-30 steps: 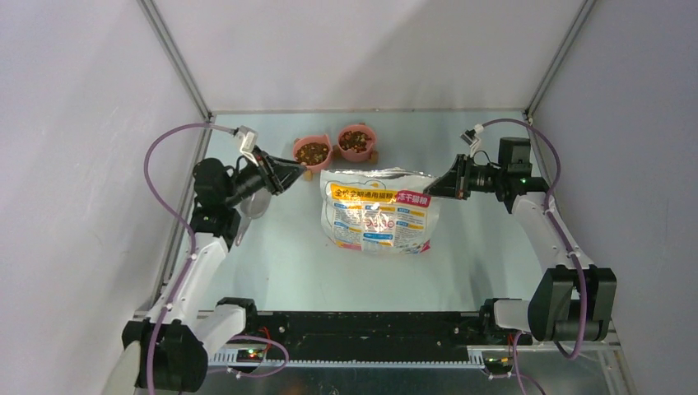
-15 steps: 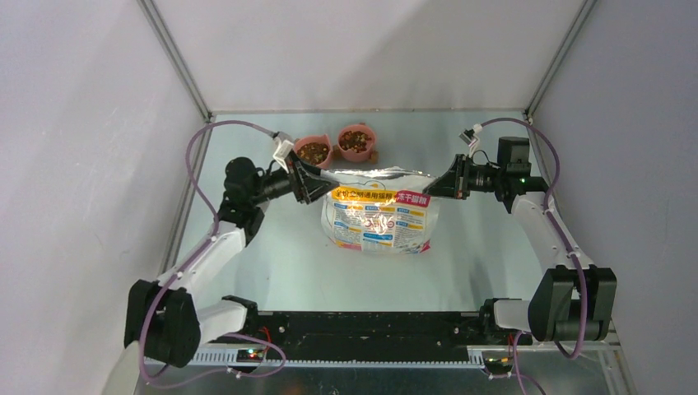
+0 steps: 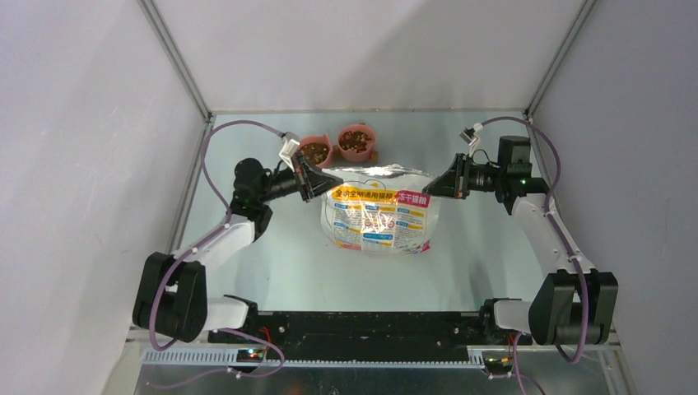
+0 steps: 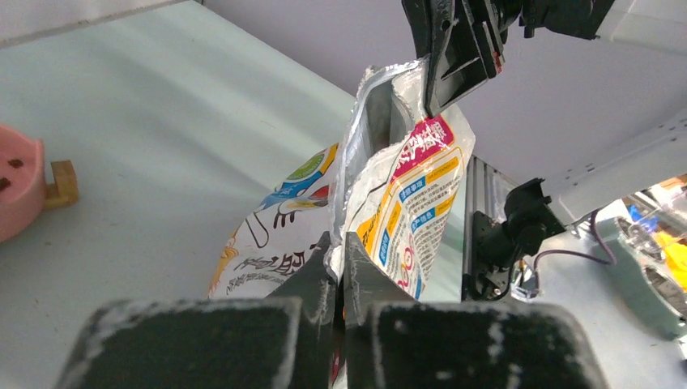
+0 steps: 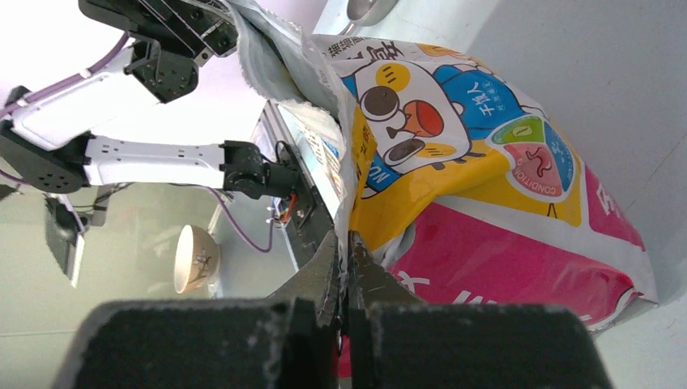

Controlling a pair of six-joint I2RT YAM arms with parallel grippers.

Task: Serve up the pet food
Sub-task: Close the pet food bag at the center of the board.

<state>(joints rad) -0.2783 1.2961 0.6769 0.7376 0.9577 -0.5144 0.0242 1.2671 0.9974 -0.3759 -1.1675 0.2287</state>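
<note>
Pet food (image 3: 314, 152) in both bowls (image 3: 356, 157): overhead only

The bag (image 3: 377, 218) is glossy printed foil, the pink bowls (image 3: 372, 135) smooth plastic, the pet food (image 3: 355, 141) matt.

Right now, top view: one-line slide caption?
Left claw and right claw pinch the bag at its top corners; pink bowls of kibble behind.

Left claw (image 3: 323, 175) reached and pinched the bag (image 3: 379, 220).
</note>
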